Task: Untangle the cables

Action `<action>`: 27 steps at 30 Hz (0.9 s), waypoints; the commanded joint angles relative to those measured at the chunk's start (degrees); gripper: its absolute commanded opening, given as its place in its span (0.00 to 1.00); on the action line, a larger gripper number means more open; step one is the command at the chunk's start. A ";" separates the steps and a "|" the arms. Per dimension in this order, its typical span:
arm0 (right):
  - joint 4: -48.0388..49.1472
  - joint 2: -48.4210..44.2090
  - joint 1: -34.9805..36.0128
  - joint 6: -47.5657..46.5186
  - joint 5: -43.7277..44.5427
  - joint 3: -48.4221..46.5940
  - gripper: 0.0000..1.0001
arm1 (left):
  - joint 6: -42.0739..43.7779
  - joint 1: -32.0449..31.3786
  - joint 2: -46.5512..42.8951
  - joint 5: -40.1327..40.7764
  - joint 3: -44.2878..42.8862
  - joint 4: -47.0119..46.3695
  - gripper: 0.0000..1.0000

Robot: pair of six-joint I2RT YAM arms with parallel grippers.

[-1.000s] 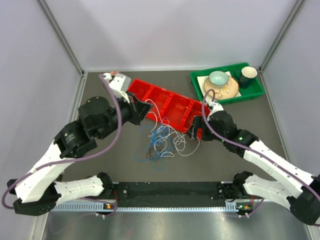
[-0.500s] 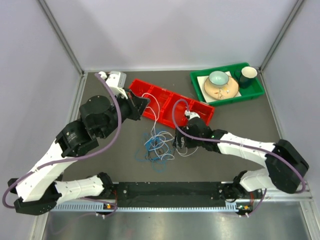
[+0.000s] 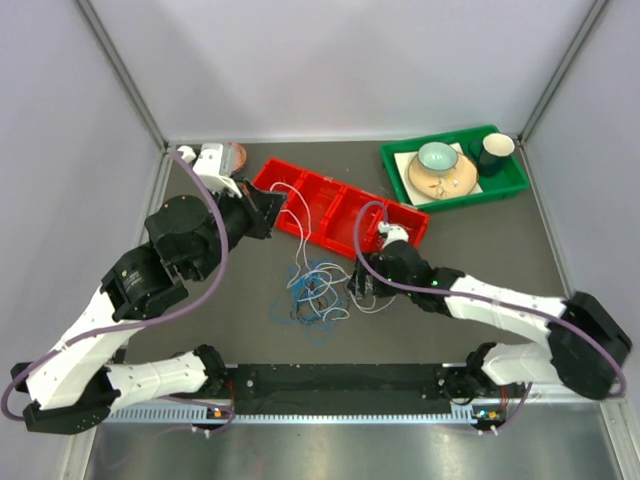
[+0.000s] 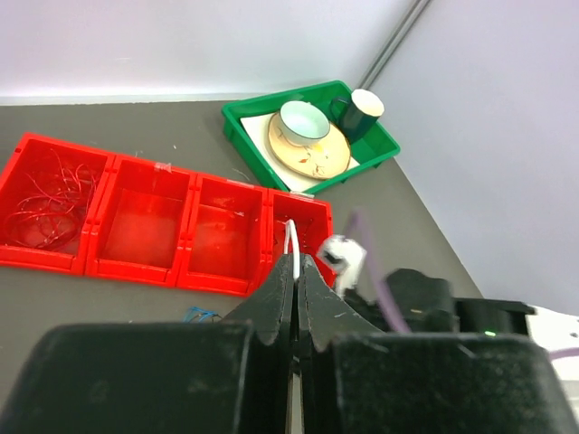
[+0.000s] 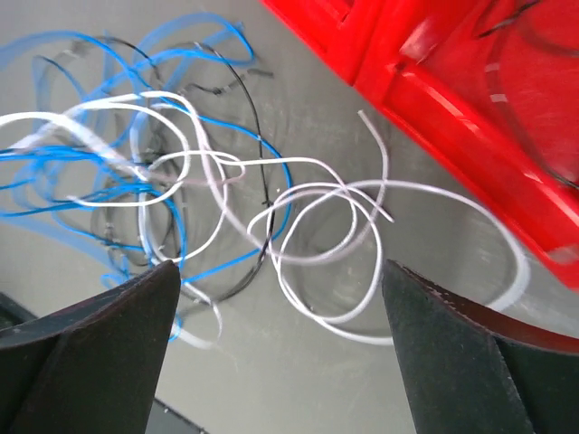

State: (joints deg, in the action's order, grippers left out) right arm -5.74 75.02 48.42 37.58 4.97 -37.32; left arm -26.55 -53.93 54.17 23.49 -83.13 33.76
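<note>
The cables are a loose tangle of blue, white and black wires on the dark table in front of the red tray. My left gripper is shut on a white cable and holds it above the tray; the strand hangs down to the tangle. My right gripper is open and empty, low over the right side of the tangle. In the right wrist view it spans white loops, with blue wires to the left. Red wires lie in the tray's end compartment.
A green tray with a bowl on a plate and a dark mug stands at the back right. The red tray's corner is close to my right gripper. A black rail runs along the near edge.
My right gripper swung left from the red tray's end to the tangle and is now wide open over it. My left gripper drew back and left, pulling the white cable.
</note>
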 commanded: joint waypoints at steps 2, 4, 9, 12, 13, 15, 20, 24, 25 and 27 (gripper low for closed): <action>-2.87 -14.62 0.71 -0.23 7.23 4.36 0.93 | 0.26 0.14 0.76 2.44 0.60 -1.15 0.00; -4.97 -19.11 0.79 -0.23 8.91 6.02 0.93 | 0.27 0.14 1.46 3.49 1.21 -0.80 0.00; -8.67 -20.62 0.71 0.56 8.74 7.26 0.90 | -1.58 1.28 6.37 2.18 4.37 3.32 0.00; -9.29 -21.67 0.71 1.79 8.74 8.84 0.90 | -3.95 5.58 9.02 -4.39 11.74 2.90 0.00; -9.29 -22.20 0.79 1.97 8.65 9.37 0.90 | -4.74 7.51 10.24 -6.59 16.29 1.41 0.00; -9.38 -22.20 0.71 1.97 8.30 9.55 0.91 | -6.32 14.71 11.39 -14.94 20.27 0.26 0.00; -9.56 -20.97 0.79 1.79 7.51 9.11 0.91 | -6.77 19.83 16.84 -17.76 25.39 1.37 0.31; -10.17 -21.67 0.71 1.27 8.30 8.50 0.91 | -4.05 18.17 16.50 -19.36 21.18 4.30 0.79; -10.26 -22.02 0.71 1.09 8.47 8.41 0.92 | -2.39 15.46 15.88 -18.05 20.56 4.39 0.85; -11.04 -22.55 0.71 0.74 9.35 7.53 0.93 | -1.41 11.07 15.26 -15.33 18.11 5.96 0.94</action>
State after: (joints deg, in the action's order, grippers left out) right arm -16.16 54.22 48.64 38.79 12.47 -27.62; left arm -31.16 -36.47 73.08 7.05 -58.81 39.29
